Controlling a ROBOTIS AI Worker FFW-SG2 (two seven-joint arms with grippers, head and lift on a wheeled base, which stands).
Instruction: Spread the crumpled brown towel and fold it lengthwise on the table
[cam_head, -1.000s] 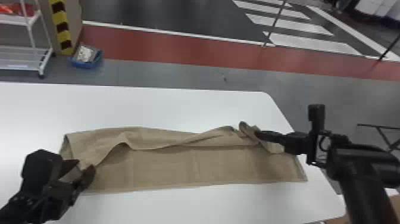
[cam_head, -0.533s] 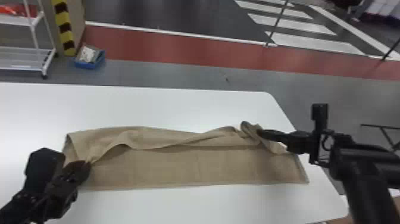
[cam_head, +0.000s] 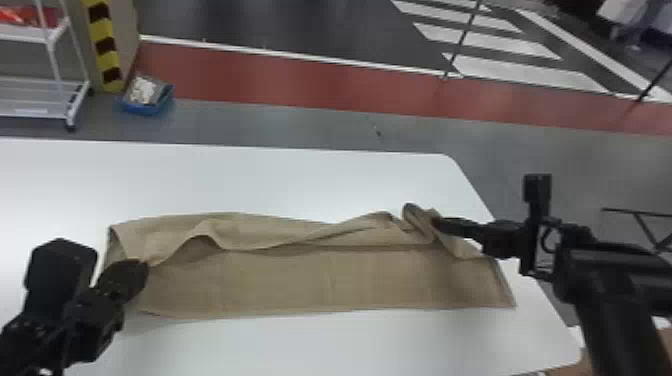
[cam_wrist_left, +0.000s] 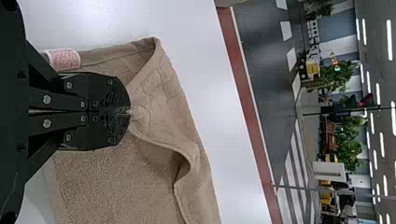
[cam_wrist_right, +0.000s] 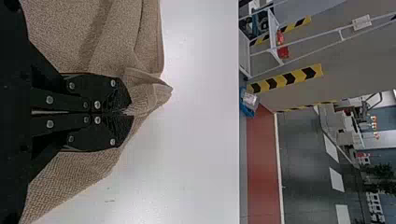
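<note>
Brown towel (cam_head: 330, 282) lies between left claw (cam_head: 144, 265) and right claw (cam_head: 437, 223), both clamped on it.

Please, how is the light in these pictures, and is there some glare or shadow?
Head view: pale glow on the left part of the table, soft shadow along the folded layer of the towel. Left wrist view: ceiling lights are bright strips. Right wrist view: darker streak on the towel.

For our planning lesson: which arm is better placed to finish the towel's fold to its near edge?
Probably left: the left gripper pinches the towel nearer that edge than the right gripper.
</note>
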